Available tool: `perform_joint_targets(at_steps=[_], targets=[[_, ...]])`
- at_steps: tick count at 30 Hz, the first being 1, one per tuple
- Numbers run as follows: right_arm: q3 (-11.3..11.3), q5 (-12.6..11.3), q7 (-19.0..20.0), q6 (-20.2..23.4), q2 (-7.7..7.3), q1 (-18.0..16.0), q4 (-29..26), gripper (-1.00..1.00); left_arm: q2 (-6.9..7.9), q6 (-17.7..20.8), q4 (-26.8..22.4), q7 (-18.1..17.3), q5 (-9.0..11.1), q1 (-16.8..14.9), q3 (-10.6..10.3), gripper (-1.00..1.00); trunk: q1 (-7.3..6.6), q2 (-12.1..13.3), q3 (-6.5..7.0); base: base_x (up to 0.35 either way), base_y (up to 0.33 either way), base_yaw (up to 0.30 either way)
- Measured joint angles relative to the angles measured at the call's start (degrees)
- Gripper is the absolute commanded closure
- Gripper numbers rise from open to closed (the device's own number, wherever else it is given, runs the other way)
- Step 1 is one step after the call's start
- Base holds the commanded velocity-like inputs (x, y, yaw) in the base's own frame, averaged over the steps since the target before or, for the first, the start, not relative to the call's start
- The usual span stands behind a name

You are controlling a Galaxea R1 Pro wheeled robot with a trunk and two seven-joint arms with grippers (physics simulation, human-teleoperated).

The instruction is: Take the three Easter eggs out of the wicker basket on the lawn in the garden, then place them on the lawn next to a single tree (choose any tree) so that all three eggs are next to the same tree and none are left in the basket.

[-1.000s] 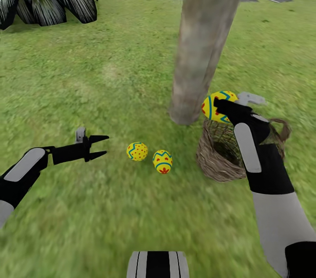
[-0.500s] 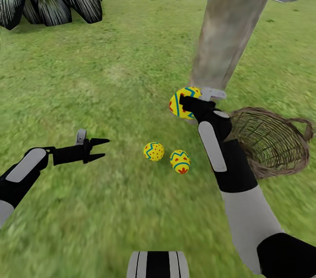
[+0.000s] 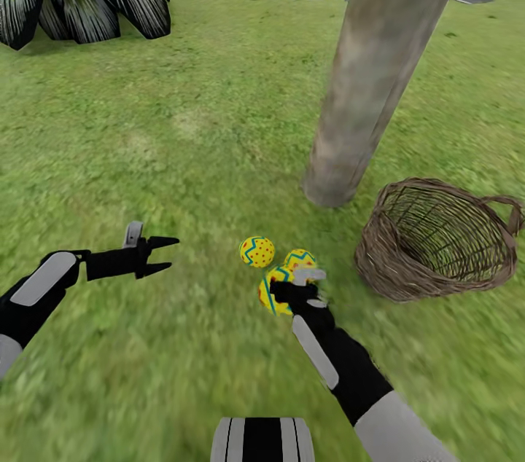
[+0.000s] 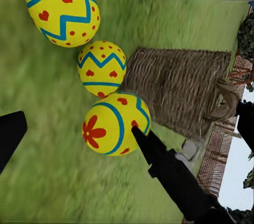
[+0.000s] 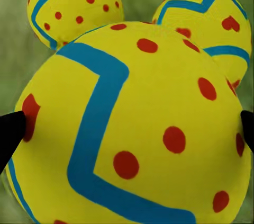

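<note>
We hold the third egg (image 3: 273,290) clamped between the fingertips of our right gripper (image 3: 281,292), each black tip pressing one flank at its widest girth, as the right wrist view shows. We judge it light, rigid and smooth, so a hold off that girth would likely let the curved shell squirt out. Just beyond the gripper, two more Easter eggs (image 3: 257,251) (image 3: 301,258) lie on the lawn (image 3: 182,119), just beside each other and close to the held one. The grass is flat and soft, though we expect a round egg might roll a little. The tree (image 3: 364,83) rises near, ahead and to the right. The wicker basket (image 3: 437,243) sits upright, farther right, apparently empty. Our left gripper (image 3: 162,254) hovers apart, off to the left, holding nothing.
</note>
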Motion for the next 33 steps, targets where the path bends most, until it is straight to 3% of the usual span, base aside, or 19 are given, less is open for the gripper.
perform_joint_targets(at_steps=[2,4,8,11,13,17,23,29,33], targets=[[1.84,2.49,0.40,-7.41,0.00,0.19,5.40,1.00,-0.14,0.07,0.91,-0.05,0.03,0.08,-1.45,-1.00,0.03,-0.01,-0.21,0.000,0.000,0.000],[2.71,4.43,0.43,-10.81,-0.04,0.21,6.41,1.00,-0.25,0.00,1.32,-0.06,0.06,0.09,-3.36,-1.00,0.08,-0.04,-0.66,0.000,0.000,0.000],[4.74,9.22,0.45,-12.20,0.21,0.23,9.59,1.00,-0.28,-0.03,2.83,-0.22,0.08,0.17,-4.90,-1.00,0.18,-0.09,-1.54,0.000,0.000,0.000],[5.04,12.42,0.32,-12.23,0.33,0.22,11.38,1.00,-0.29,-0.03,3.05,-0.81,0.09,0.29,-6.38,-1.00,0.26,-0.13,-2.21,0.000,0.000,0.000],[4.89,12.93,0.29,-12.27,0.37,0.22,11.74,1.00,-0.17,-0.08,3.23,-2.01,0.11,0.43,-7.94,-1.00,0.31,-0.16,-2.65,0.000,0.000,0.000],[4.54,12.97,0.27,-13.49,0.30,0.20,11.87,1.00,0.04,-0.12,3.29,-7.03,-0.01,0.52,-8.59,-1.00,0.41,-0.21,-3.54,0.000,0.000,0.000],[4.82,13.11,0.84,-14.78,0.09,0.22,11.83,1.00,0.07,-0.12,3.64,-8.33,-0.10,0.54,-8.78,-1.00,0.57,-0.29,-4.87,0.000,0.000,0.000],[4.93,13.43,10.84,-19.19,-0.60,0.22,11.87,1.00,0.07,-0.12,3.69,-9.18,-0.10,0.54,-8.83,-1.00,0.72,-0.38,-6.20,0.000,0.000,0.000],[4.94,14.52,12.22,-25.00,-1.46,0.22,12.32,1.00,0.05,-0.16,3.64,-9.28,-0.10,0.54,-8.85,-1.00,0.82,-0.43,-7.09,0.000,0.000,0.000]])
